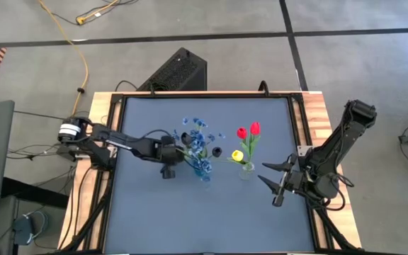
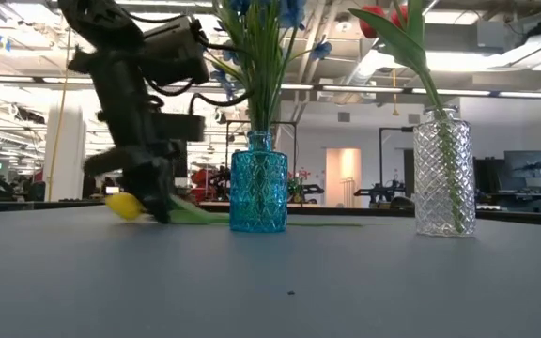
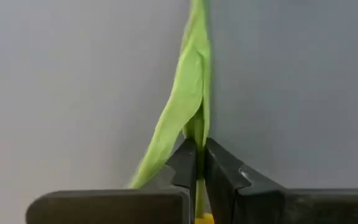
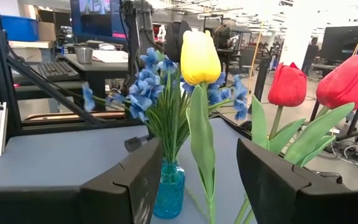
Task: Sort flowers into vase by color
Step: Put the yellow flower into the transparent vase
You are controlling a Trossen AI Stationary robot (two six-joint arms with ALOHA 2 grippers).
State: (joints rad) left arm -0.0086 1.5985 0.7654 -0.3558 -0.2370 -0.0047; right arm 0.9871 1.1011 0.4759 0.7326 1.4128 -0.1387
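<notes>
1. Your left end effector is sitting low over the tabletop, and its fingers are pinching narrow on the green stem of a yellow tulip that is lying flat on the surface.
2. In the low view that tulip's yellow head is showing just beside the left end effector, with its stem running out past the fingers toward the base of the blue vase.
3. The blue vase is standing upright just beyond your left end effector, and the blue sprays are fanning out of it, close over the arm's wrist.
4. The clear vase is standing well apart from the left end effector, between it and the right one; it is holding the two red tulips.
5. A second yellow tulip is standing upright right in front of your right end effector, close by the clear vase; you cannot tell for certain from these views which vase its stem is sitting in.
6. Your right end effector is hovering with its fingers spread wide, holding nothing, facing the clear vase from nearby.
7. The red tulips are showing just to one side of its open fingers, and the blue sprays farther off behind the yellow head.
</notes>
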